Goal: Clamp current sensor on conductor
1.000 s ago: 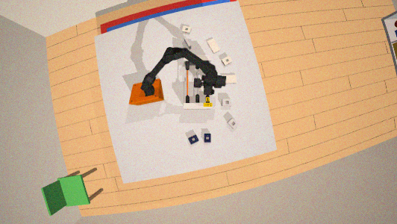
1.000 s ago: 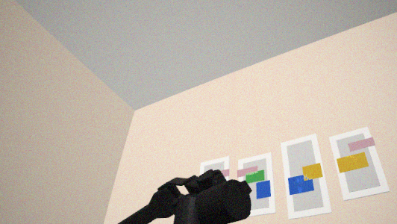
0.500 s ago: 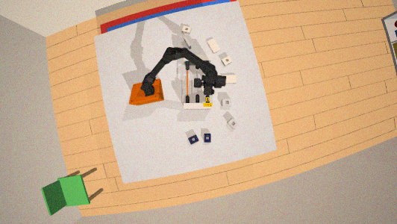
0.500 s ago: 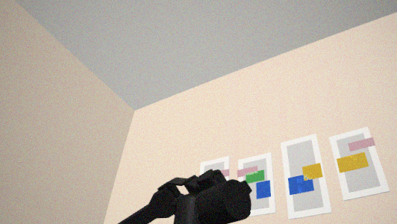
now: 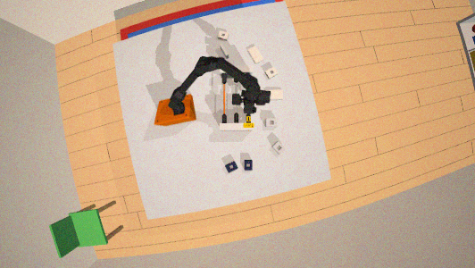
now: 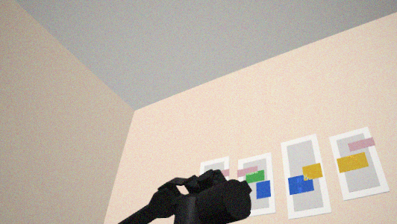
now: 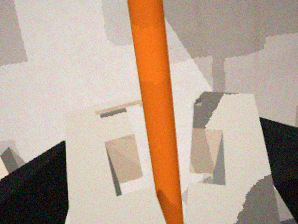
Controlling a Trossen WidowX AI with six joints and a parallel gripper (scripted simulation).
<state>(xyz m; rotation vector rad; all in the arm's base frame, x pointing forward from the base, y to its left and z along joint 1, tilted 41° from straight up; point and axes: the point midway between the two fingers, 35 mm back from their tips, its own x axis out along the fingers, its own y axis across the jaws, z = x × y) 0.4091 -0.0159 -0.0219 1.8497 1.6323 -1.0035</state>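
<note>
In the wrist view the white split-core sensor [image 7: 93, 189] sits round an orange conductor [image 7: 149, 63], which runs up between its two halves. My gripper [image 7: 162, 139] [image 5: 248, 112] is shut on the sensor, with a black finger on each outer side. In the overhead view the gripper hangs over the fixture's right-hand conductor, just behind the yellow LOAD marker [image 5: 248, 125], and it hides the sensor there. Another orange conductor [image 5: 223, 99] stands further left on the same fixture. I cannot see the arrow on the sensor.
The white fixture rail [image 5: 232, 127] lies to the right of the arm's orange base [image 5: 175, 113]. Several white blocks [image 5: 270, 71] [image 5: 277, 146] and two dark blue ones [image 5: 230, 167] are scattered on the grey mat [image 5: 179, 179]. A green chair [image 5: 78, 230] stands off the mat.
</note>
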